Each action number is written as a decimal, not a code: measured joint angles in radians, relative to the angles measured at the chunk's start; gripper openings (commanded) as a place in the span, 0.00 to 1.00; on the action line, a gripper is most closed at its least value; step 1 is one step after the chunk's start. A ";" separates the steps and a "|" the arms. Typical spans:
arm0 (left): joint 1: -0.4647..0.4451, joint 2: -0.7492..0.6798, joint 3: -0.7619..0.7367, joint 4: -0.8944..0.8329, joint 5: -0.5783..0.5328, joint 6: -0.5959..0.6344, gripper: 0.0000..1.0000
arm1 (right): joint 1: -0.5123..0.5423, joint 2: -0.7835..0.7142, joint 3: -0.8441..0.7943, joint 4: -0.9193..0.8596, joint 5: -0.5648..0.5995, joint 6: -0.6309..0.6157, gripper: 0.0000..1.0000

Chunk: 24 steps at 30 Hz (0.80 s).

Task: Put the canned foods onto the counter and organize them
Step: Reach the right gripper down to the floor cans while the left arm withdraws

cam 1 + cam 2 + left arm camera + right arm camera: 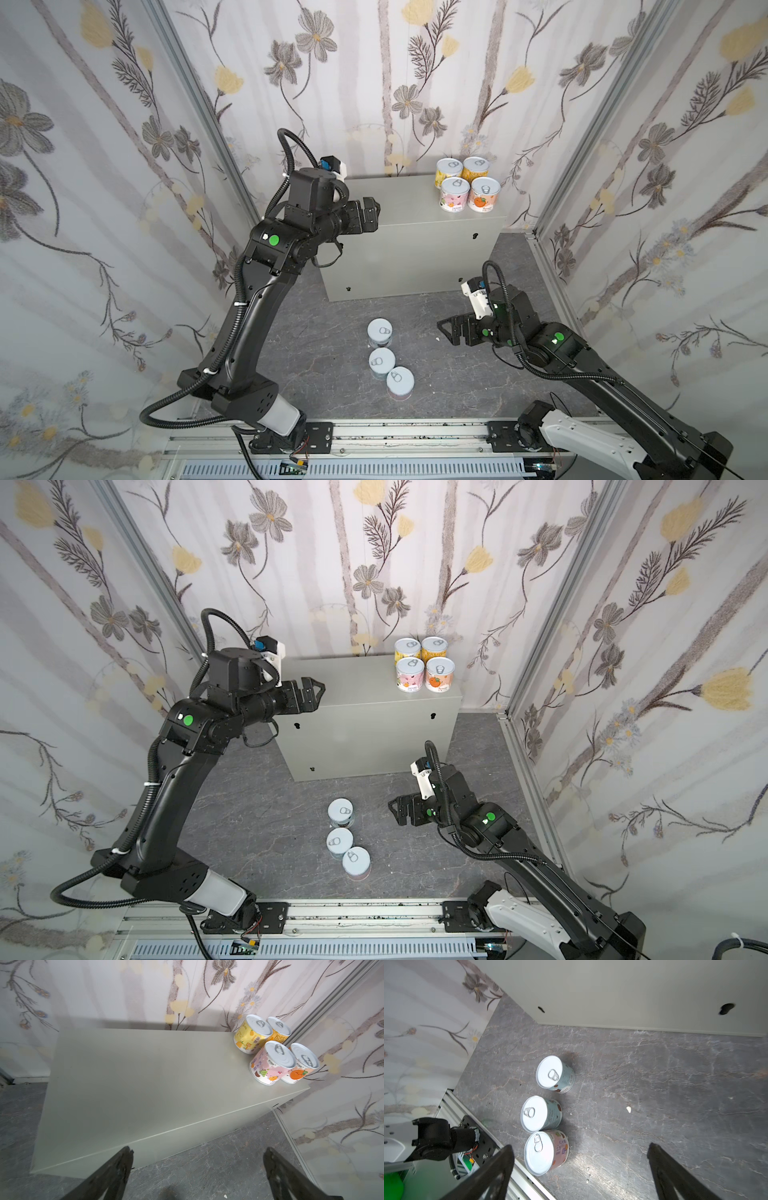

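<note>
on table point(407, 203): four cans point(456, 189), tight square in far right corner, saving room
on floor point(324, 332): three cans point(381, 360) in row, not yet moved
left fingers point(116, 1167): open, empty
right fingers point(496, 1172): open, empty, facing row

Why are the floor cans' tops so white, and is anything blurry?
In both top views the floor cans' lids look washed-out white; in the right wrist view the marbled floor glints and the right hand's fingers blur; in the left wrist view the pink can is sharp.
</note>
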 measured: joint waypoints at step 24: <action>0.000 -0.360 -0.334 -0.002 -0.064 -0.103 1.00 | 0.521 0.424 -0.005 0.062 0.114 0.003 1.00</action>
